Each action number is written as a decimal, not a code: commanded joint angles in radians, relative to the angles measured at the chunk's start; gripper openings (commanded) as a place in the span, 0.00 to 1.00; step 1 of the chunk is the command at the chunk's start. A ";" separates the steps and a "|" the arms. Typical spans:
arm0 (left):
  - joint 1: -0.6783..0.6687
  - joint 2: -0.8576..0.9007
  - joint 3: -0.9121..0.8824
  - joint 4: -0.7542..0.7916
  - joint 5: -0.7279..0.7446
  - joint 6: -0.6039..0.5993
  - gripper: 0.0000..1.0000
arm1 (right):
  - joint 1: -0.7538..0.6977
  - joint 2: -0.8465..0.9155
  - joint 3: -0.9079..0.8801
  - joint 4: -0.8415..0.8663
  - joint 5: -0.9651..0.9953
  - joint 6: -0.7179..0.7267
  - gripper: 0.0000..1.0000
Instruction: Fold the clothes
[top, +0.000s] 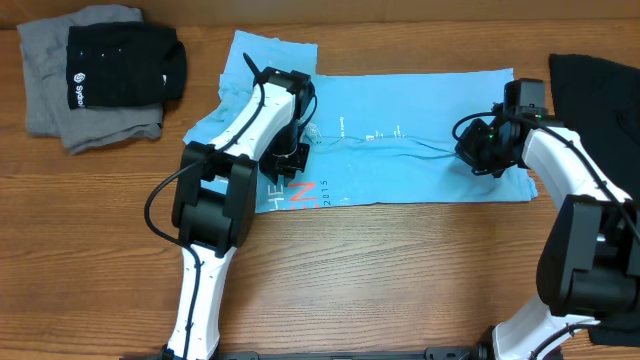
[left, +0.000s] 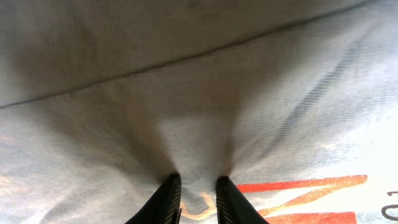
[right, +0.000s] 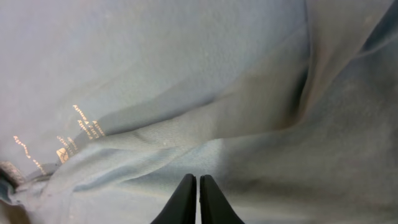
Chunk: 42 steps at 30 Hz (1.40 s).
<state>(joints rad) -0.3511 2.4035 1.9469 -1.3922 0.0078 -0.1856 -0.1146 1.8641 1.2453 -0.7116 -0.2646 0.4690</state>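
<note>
The light blue T-shirt lies spread across the middle of the table, its white-and-pink lettering near the front left. My left gripper presses down on its left part. In the left wrist view the gripper is partly open against the T-shirt, and wrinkles fan out from the fingers. My right gripper rests on the shirt's right end. Its tips meet at a raised fold of the T-shirt. A taut crease runs between both grippers.
At the back left a folded black garment lies on a folded grey one. Another black garment lies at the back right, close to my right arm. Bare wooden table shows in front of the shirt.
</note>
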 joint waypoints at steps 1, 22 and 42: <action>0.027 0.014 -0.036 -0.003 -0.014 -0.021 0.22 | 0.004 0.039 0.024 0.005 -0.004 0.014 0.06; 0.089 0.014 -0.036 -0.021 -0.018 -0.021 0.20 | -0.033 0.166 0.024 0.103 0.160 0.029 0.07; 0.180 -0.172 0.009 -0.032 -0.067 -0.058 0.26 | -0.167 -0.036 0.213 -0.259 0.169 0.002 0.12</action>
<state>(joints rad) -0.1802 2.3699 1.9312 -1.4242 -0.0116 -0.2157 -0.2897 1.9629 1.3838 -0.9253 -0.1120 0.4938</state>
